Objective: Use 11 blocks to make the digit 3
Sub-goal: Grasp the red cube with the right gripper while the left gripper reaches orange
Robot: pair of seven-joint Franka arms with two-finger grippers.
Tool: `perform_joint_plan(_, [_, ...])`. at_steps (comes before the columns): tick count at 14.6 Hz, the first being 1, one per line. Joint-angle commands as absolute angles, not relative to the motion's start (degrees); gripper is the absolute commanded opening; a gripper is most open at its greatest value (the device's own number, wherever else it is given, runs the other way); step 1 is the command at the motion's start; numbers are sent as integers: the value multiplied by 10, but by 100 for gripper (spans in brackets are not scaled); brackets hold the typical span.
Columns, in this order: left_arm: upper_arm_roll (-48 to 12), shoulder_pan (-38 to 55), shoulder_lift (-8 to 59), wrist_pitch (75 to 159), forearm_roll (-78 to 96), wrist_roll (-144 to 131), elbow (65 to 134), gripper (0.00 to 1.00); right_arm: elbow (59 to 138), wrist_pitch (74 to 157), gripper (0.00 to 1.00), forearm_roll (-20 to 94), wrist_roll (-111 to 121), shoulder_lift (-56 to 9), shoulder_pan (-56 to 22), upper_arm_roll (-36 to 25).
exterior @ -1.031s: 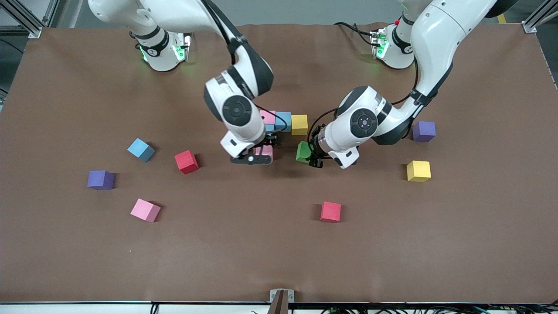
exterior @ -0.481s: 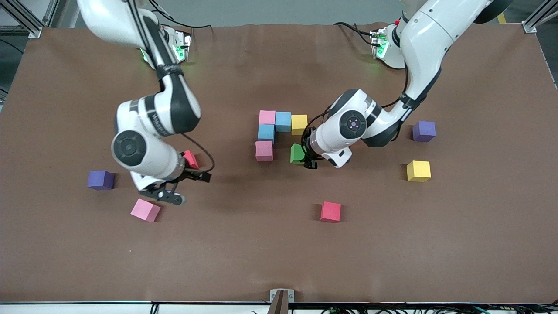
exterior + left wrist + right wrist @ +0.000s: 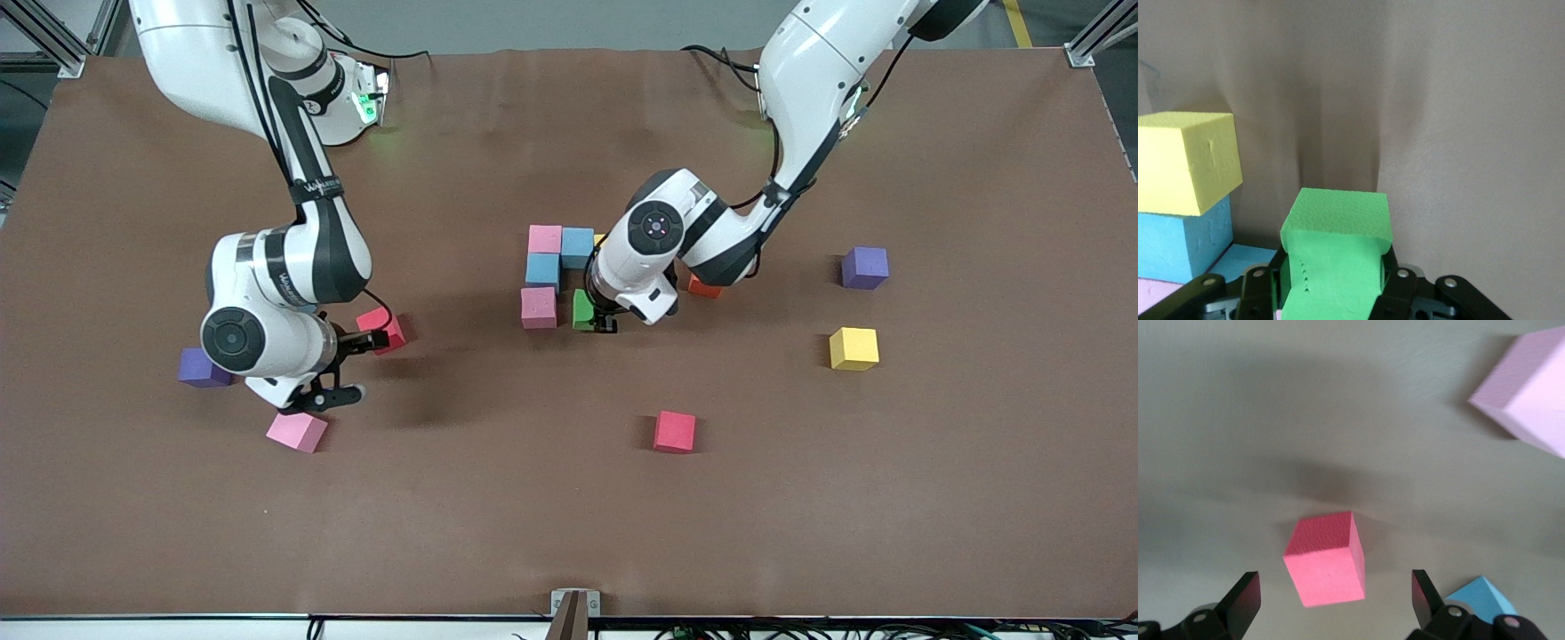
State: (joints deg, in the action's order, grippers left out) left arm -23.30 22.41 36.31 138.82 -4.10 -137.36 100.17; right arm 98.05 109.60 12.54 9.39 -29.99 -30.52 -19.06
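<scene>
The left arm reaches down toward the table's middle, its left gripper [image 3: 603,322] low and clamped on a small green foam cube [image 3: 1335,267]. The right arm bends over its own end, right gripper [image 3: 342,369] hovering, fingers [image 3: 1243,600] spread wide

A brown table [image 3: 569,516] is carrying scattered foam cubes [image 3: 675,432]. A yellow cube [image 3: 853,348] and purple cube [image 3: 865,268] are lying toward the left arm's end.
</scene>
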Motion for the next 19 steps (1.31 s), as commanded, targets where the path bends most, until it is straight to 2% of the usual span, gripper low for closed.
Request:
perform_joint_plan(1, [-228,236,367,1396,-99,-1429,997,28,1025,1102,100,118,187,-280,-303,-181])
perform_joint_plan(9, [-223,265,384,1417,-127,-1473,996,28,1114,1193,100,118,200,-251,-308,-151])
perform_joint_plan(19, [-223,274,400,1431,-149,-1490,992,28,1158,1251,100,118,218,-250,-309,-151])
